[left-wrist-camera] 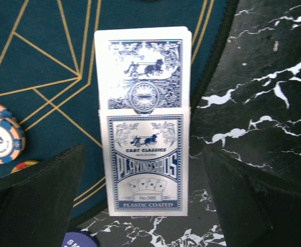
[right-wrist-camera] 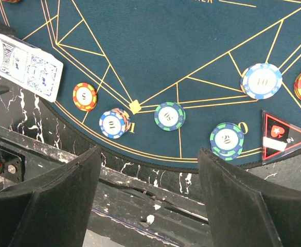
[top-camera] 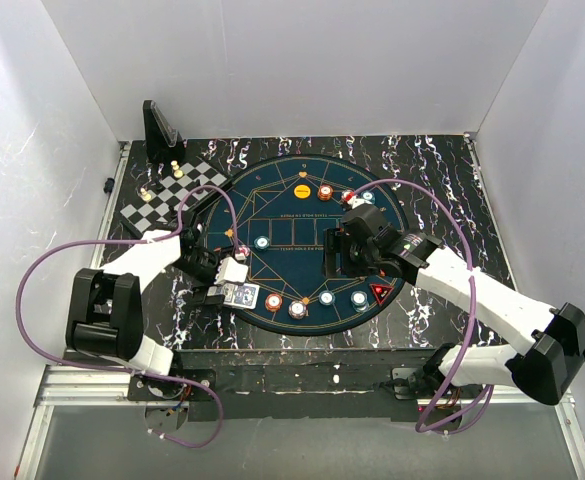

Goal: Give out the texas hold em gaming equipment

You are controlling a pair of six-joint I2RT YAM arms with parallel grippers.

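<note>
Black marbled tabletop [top-camera: 442, 170] carries the round blue mat [top-camera: 272, 205], and your work sits at the mat's near-left rim. Your left gripper [left-wrist-camera: 142, 175] stands wide open with nothing held, one finger on each side of the card box [left-wrist-camera: 145, 164] and neither touching it. The box lies flat, its lower half on the marble and its upper half over the mat's rim. A patterned blue panel juts from its top, flap or cards, I cannot tell which. Left of it on the mat sit orange-edged chips [left-wrist-camera: 1, 140].

I judge the cards to be the step in hand. You need to come down squarely, close on the box's long sides and lift without spilling it.

Your right gripper [right-wrist-camera: 150, 175] is likewise open and empty, hovering at the mat's near rim, with the green chip [right-wrist-camera: 170, 116] ahead of it and the red triangular marker [right-wrist-camera: 281, 140] off to the right.
</note>
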